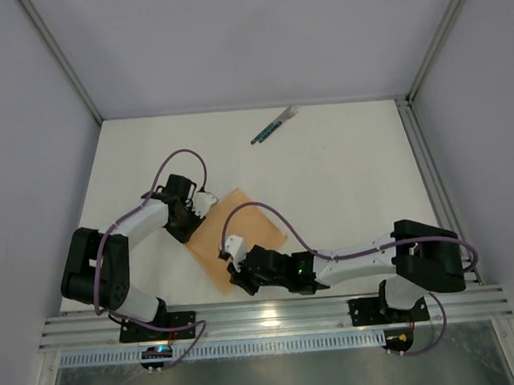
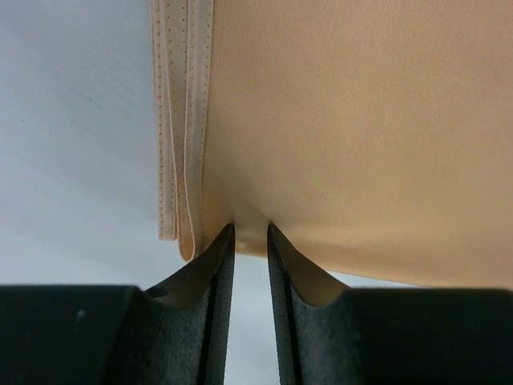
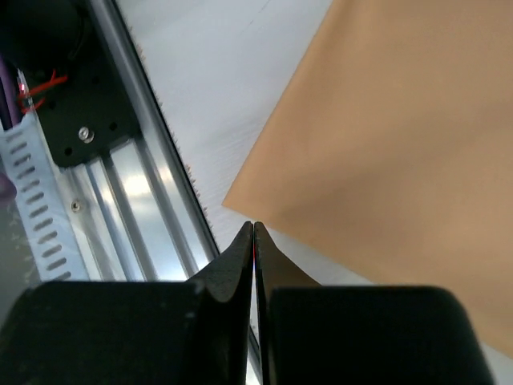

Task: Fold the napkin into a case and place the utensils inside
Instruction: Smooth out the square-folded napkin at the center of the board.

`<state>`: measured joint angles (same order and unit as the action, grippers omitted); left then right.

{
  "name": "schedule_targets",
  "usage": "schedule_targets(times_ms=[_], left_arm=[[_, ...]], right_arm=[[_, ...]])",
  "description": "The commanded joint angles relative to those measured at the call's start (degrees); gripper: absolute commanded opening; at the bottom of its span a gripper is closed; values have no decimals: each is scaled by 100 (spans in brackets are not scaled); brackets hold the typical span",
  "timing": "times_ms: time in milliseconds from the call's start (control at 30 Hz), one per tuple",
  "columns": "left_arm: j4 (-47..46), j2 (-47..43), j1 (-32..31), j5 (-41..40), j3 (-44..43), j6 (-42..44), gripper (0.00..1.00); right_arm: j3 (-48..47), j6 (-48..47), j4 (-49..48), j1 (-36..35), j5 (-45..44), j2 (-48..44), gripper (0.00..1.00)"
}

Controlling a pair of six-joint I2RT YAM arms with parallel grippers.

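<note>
Peach-tan cloth napkin lying part-folded; slim green-handled utensils waiting outside. R jaws clenching empty; L jaws' grip unclear.

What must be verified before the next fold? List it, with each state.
1. Jaws of the right gripper shut at the near corner of the napkin: ok.
2. Cloth actually caught in the right gripper: no.
3. Hold of the left gripper on the layered edge, jaws narrowly apart: cannot tell.
4. Napkin flat on the table: ok.
5. The utensils apart from the cloth: ok.
</note>
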<state>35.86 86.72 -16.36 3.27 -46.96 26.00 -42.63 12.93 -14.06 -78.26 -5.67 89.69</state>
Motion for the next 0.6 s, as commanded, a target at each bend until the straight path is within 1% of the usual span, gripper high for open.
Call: schedule_targets(times_ms=[0, 33, 133, 167, 300, 467, 567], left_arm=[[-158, -102, 19, 236, 3, 37, 25], [-167, -111, 19, 253, 3, 28, 25], [-175, -120, 19, 210, 11, 28, 26], [-193, -120, 19, 192, 20, 37, 26], [-167, -41, 19, 34, 11, 89, 25], [-184, -15, 19, -19, 38, 186, 25], [-211, 21, 19, -98, 38, 248, 25]], right_arm=[[70, 605, -34, 503, 206, -154, 4], [106, 788, -78, 783, 346, -58, 4], [167, 1079, -88, 1206, 532, 188, 4], [185, 1219, -105, 1417, 750, 250, 4], [229, 1458, 35, 1805, 699, 444, 4], [589, 1906, -52, 2288, 752, 295, 4], [896, 2178, -105, 2526, 743, 23, 4]])
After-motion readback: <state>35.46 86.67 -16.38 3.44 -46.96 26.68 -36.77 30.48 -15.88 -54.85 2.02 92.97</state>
